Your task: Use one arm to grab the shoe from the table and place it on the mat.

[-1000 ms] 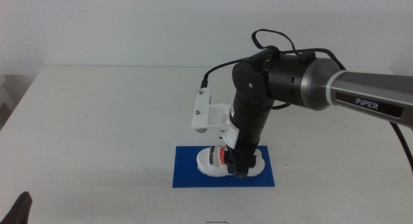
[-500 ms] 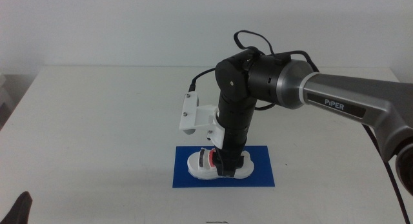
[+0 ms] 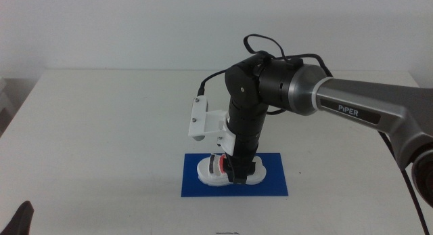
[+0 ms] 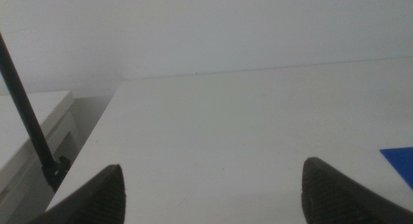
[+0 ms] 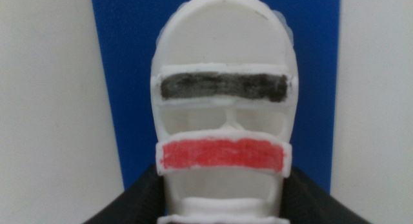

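On mat (image 3: 270, 184), shoe (image 3: 211, 171) between fingers (image 5: 139, 198)

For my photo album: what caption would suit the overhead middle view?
The right gripper holds the white shoe down on the blue mat, on a white table.

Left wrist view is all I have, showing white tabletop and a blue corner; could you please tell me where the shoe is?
Observer: The small white chunky-soled sandal lies on the flat dark blue mat.
Operator: Thank you. Is it being held?
Observer: Yes, the black and grey right arm reaches down, its right end effector shut on the sandal's sides.
Operator: Which strap is nearer that end effector?
Observer: The red strap; the dark strap lies beyond it. Your left end effector waits, open, at the middle view's bottom left corner.
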Robot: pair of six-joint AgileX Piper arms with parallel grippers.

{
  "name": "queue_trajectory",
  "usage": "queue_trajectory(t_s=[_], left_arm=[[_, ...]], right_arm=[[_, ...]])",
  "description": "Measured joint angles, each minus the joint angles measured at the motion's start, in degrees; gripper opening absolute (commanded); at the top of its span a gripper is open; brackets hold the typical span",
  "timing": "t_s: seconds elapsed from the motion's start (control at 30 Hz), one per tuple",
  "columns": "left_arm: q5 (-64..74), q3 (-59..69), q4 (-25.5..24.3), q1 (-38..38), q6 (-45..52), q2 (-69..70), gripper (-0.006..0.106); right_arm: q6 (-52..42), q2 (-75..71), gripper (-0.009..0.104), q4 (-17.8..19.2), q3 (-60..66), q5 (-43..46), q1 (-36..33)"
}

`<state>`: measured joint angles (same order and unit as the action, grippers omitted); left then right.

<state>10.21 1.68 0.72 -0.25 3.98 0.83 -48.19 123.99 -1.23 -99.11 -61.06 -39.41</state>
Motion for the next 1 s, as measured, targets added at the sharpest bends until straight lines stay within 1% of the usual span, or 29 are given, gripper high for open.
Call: queue_trajectory(t_s=[0.07, 0.1, 0.13, 0.3, 0.4, 0.47, 0.53, 0.63, 0.73, 0.87, 1.0], left_arm=[[0.0, 0.0, 0.0, 0.0, 0.0, 0.0, 0.094], [0.0, 0.0, 0.0, 0.0, 0.0, 0.0, 0.094], [0.0, 0.0, 0.0, 0.0, 0.0, 0.0, 0.094], [0.0, 0.0, 0.0, 0.0, 0.0, 0.0, 0.094], [0.0, 0.0, 0.0, 0.0, 0.0, 0.0, 0.094], [0.0, 0.0, 0.0, 0.0, 0.0, 0.0, 0.094], [0.0, 0.0, 0.0, 0.0, 0.0, 0.0, 0.094], [0.0, 0.0, 0.0, 0.0, 0.0, 0.0, 0.094], [0.0, 0.0, 0.0, 0.0, 0.0, 0.0, 0.094], [0.0, 0.0, 0.0, 0.0, 0.0, 0.0, 0.094], [0.0, 0.0, 0.0, 0.0, 0.0, 0.0, 0.094]], right_arm=[[0.0, 0.4, 0.023, -0.1, -0.1, 0.0, 0.0], [0.0, 0.5, 0.030, -0.1, -0.1, -0.1, 0.0], [0.0, 0.5, 0.050, -0.1, -0.2, 0.1, 0.0], [0.0, 1.1, 0.075, -0.1, -0.2, 2.6, 0.0], [0.4, 0.9, 0.085, -0.1, -0.2, 3.8, 0.0], [1.5, 0.1, 0.088, -0.1, -0.1, 3.9, 0.0], [3.9, -1.9, 0.088, -0.1, 0.1, 3.6, 0.0], [9.6, -7.6, 0.087, -0.2, 0.2, 3.1, 0.4], [17.2, -16.7, 0.084, -1.1, 2.8, 4.9, 2.9], [28.2, -30.1, 0.078, 0.3, 13.8, 12.1, 9.4], [36.8, -44.0, 0.073, 0.3, 28.4, 21.6, 17.2]])
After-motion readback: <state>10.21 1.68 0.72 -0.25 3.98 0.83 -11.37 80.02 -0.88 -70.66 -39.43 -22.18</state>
